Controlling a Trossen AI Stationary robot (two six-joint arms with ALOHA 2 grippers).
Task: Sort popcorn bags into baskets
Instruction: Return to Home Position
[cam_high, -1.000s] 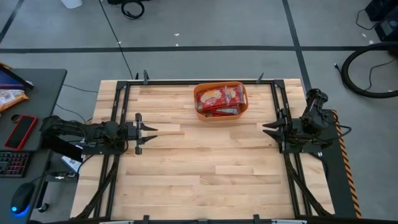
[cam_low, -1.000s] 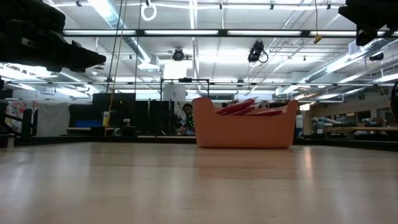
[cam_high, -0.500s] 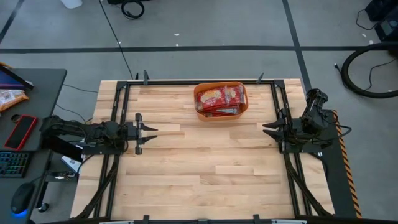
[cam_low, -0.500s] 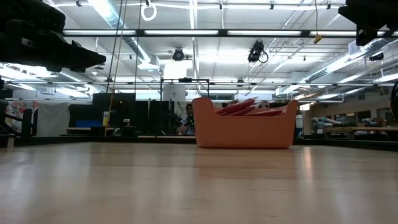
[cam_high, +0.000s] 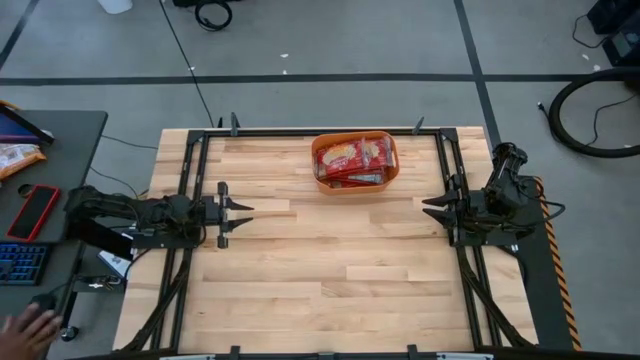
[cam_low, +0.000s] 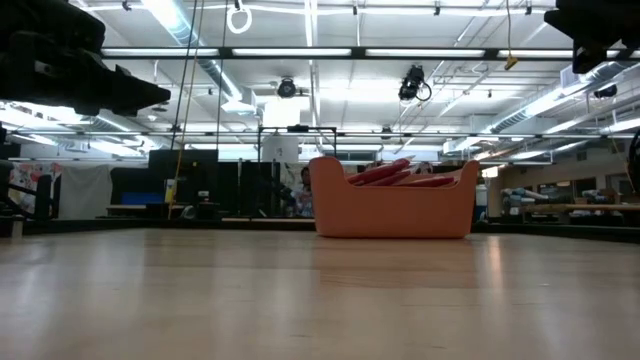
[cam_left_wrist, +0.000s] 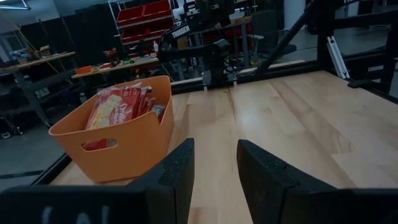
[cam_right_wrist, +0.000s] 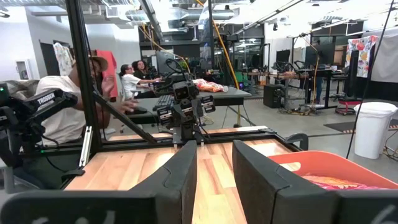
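The orange basket (cam_high: 355, 162) stands on the table near the middle of its far edge. Several red popcorn bags (cam_high: 352, 158) lie inside it, their ends sticking above its rim (cam_low: 392, 172). My left gripper (cam_high: 243, 212) hovers open over the table's left part, pointing right, the basket (cam_left_wrist: 118, 134) and bags (cam_left_wrist: 118, 106) ahead to its far side. My right gripper (cam_high: 428, 207) hovers open over the right part, pointing left, beside the basket (cam_right_wrist: 323, 163). In the wrist views both grippers (cam_left_wrist: 214, 174) (cam_right_wrist: 214, 177) hold nothing.
Bare wood lies between the two grippers and toward the near edge (cam_high: 330, 300). Black frame rails run along the table's sides (cam_high: 190, 200). A desk left of the table holds a red phone-like slab (cam_high: 35, 212) and a keyboard; a person's hand (cam_high: 25, 328) is there. People sit beyond the table (cam_right_wrist: 62, 106).
Both arms have kept still, and the basket and bags have not moved. A person's hand has come into the high view at the desk's near end, left of the table.
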